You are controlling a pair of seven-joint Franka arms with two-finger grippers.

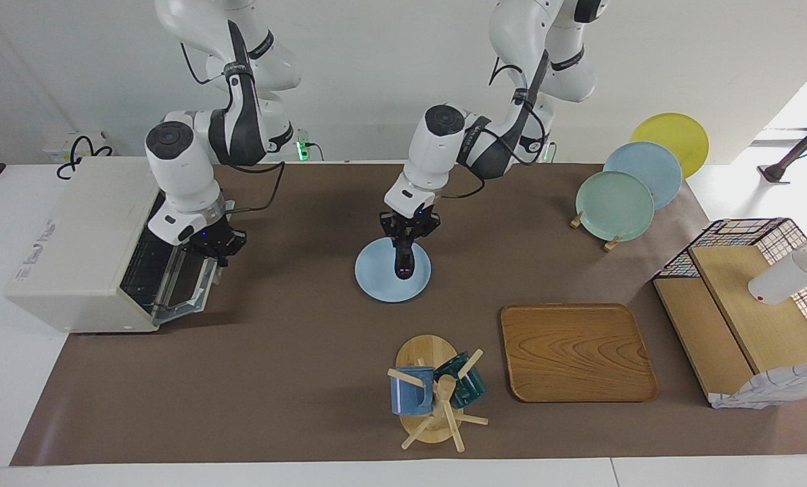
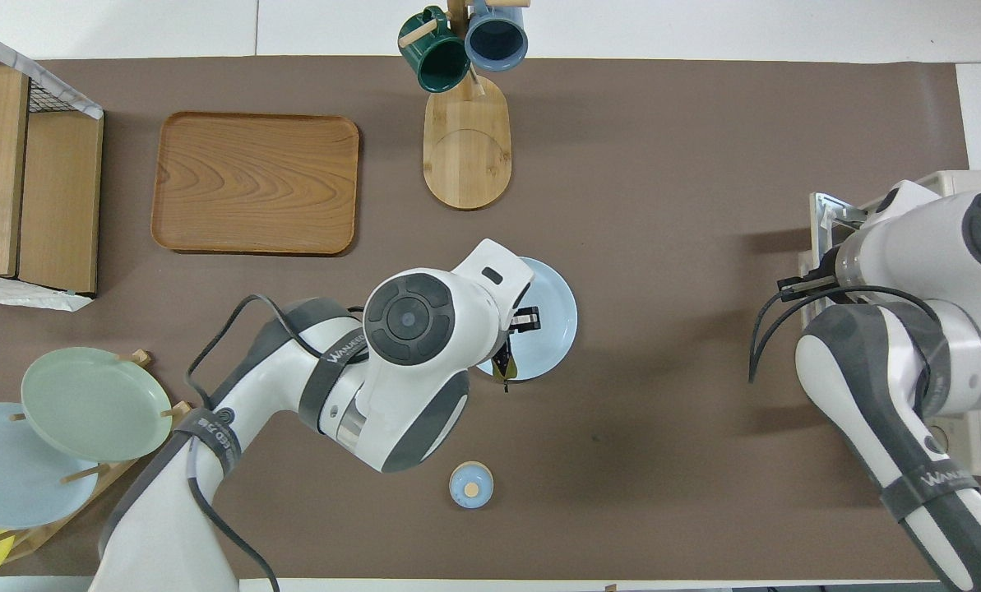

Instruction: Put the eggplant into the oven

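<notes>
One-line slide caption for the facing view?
Left gripper grips the eggplant on the blue plate; right gripper at the open oven door.

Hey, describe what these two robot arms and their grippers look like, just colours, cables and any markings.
Both arms have glossy white rounded shells with dark grey joint sections and round dark end caps. Black cables loop along the outside of each. A dark band near each elbow carries white lettering. The left gripper and the right gripper are small and black with two fingers, mounted on white wrists.
</notes>
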